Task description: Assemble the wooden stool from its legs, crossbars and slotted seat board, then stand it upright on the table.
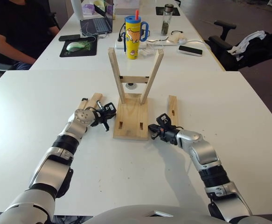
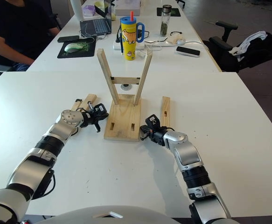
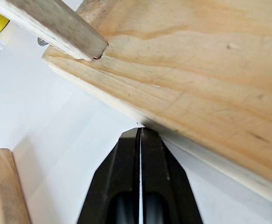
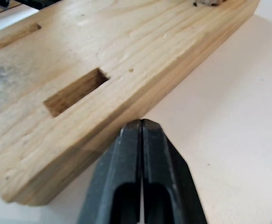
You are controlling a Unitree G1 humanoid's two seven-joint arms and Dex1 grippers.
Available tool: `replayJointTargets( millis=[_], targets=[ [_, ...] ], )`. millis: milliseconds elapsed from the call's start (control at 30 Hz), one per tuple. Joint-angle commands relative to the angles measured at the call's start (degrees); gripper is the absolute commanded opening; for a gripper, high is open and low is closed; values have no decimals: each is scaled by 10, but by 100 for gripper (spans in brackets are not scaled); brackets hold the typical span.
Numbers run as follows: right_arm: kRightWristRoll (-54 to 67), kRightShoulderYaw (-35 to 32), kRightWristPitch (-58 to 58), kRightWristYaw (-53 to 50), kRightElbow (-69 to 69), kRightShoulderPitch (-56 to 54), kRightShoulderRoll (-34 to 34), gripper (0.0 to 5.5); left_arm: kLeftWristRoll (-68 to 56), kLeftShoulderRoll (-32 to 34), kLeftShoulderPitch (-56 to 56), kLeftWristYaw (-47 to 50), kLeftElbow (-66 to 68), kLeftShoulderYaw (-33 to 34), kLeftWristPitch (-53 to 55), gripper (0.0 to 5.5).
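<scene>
**benchrat:** So how far along is this stool? Looks about half done to me.

**dowel_dan:** Yeah, roughly half. The seat board (image 1: 132, 116) lies flat on the table (image 1: 42, 102), underside up. Two legs (image 1: 116, 74) stand in its far slots, joined by a crossbar (image 1: 134, 79). The two near slots (image 4: 75, 92) are open, nothing in them.

**benchrat:** And the rest of the parts?

**dowel_dan:** One loose piece (image 1: 173, 109) lies just beside the board's right edge. A couple more loose pieces (image 1: 94, 99) sit on the left, next to the left gripper (image 1: 108, 112). I can't tell which are legs and which is the crossbar.

**benchrat:** Are the grippers holding anything?

**dowel_dan:** Nope. Both are pinched closed on nothing. The left one's tips sit right at the board's left edge, and the right gripper (image 1: 153, 131) presses its closed tips against the right edge near the open slot. My guess is they're squaring or steadying the board.

**benchrat:** So what's left?

**dowel_dan:** Second leg pair with its crossbar goes into those near slots, then flip the whole thing onto its feet. None of that is done yet.
</scene>
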Motion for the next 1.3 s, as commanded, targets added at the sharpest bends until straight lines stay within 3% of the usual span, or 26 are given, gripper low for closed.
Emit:
replayJointTargets(
  millis=[33,200,333,433,567,833,1033,1300],
  targets=[
    [29,-20,27,3,-83,1,-2,0,-10,26,61,-37,-73,3,35,3],
    [31,-61,52,-30,-167,-4,-21,0,-88,33,100,-19,-225,91,106,3],
    [63,-121,92,-65,-231,-10,-5,0,-176,22,89,32,-310,201,170,56],
    [81,-168,117,-125,-242,-2,41,0,-190,43,68,78,-281,256,181,102],
    [101,-202,145,-175,-213,6,86,0,-150,73,41,117,-163,253,150,160],
    [94,-161,79,-153,-162,24,77,127,-123,78,-3,128,57,238,113,284],
    [105,-168,68,-159,-151,26,83,127,-134,79,-12,108,133,242,129,284],
    [112,-166,64,-163,-138,21,86,127,-166,67,-26,68,139,252,178,284]
  ],
)
